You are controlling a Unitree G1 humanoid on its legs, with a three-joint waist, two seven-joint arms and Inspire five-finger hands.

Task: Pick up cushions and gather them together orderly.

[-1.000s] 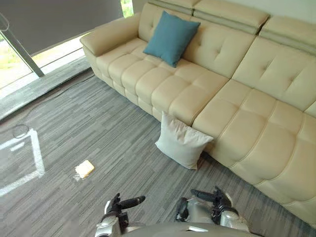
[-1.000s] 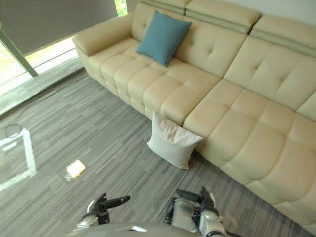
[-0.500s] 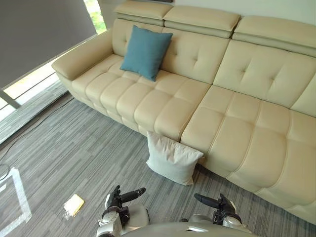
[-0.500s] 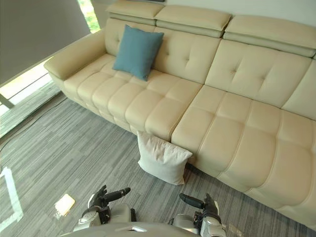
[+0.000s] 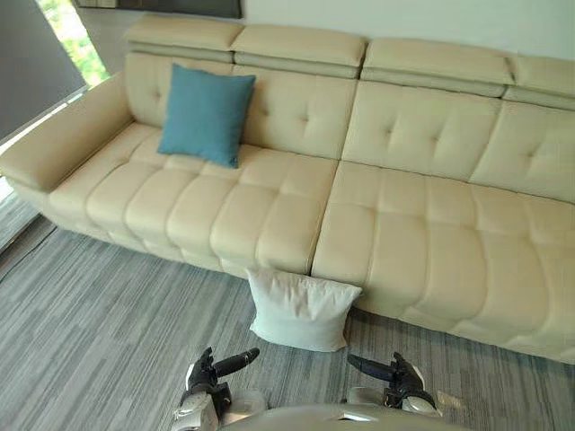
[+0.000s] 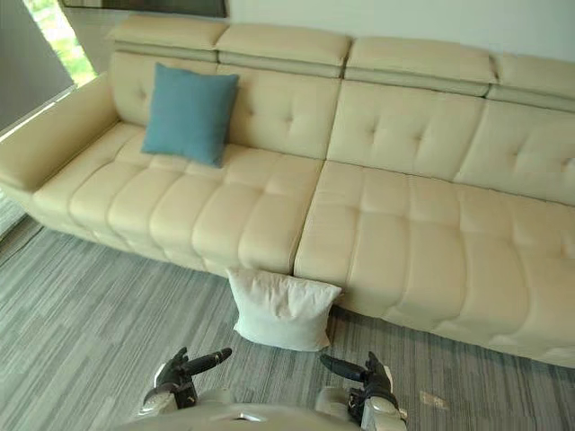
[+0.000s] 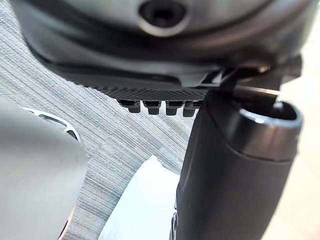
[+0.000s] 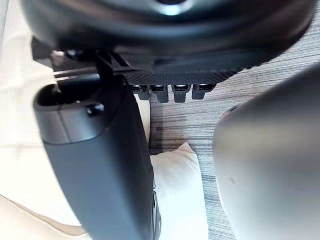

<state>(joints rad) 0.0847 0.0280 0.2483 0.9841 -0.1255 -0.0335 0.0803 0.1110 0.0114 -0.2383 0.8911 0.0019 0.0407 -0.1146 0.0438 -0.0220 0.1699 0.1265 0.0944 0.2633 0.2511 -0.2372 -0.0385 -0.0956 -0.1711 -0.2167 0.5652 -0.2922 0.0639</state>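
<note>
Sofa: the cream sofa [image 5: 377, 224] spanned the upper frame.
Blue cushion: the blue cushion [image 5: 205, 114] stood against the backrest, upper left, well apart from both hands.
White cushion: the white cushion [image 5: 301, 310] sat on the grey carpet [image 5: 90, 314], lower centre, leaning on the sofa front, long axis across the frame.
Hands: I saw my left hand [image 5: 208, 373] and right hand [image 5: 398, 384] at the bottom edge, fingers straight, empty. The white cushion lay ahead, between them.

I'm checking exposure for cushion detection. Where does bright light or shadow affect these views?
Left eye view: daylight glares through the window at upper left; dark shadow sits under the cream leather sofa beside the white fabric cushion. Right wrist view: sofa washed out.
</note>
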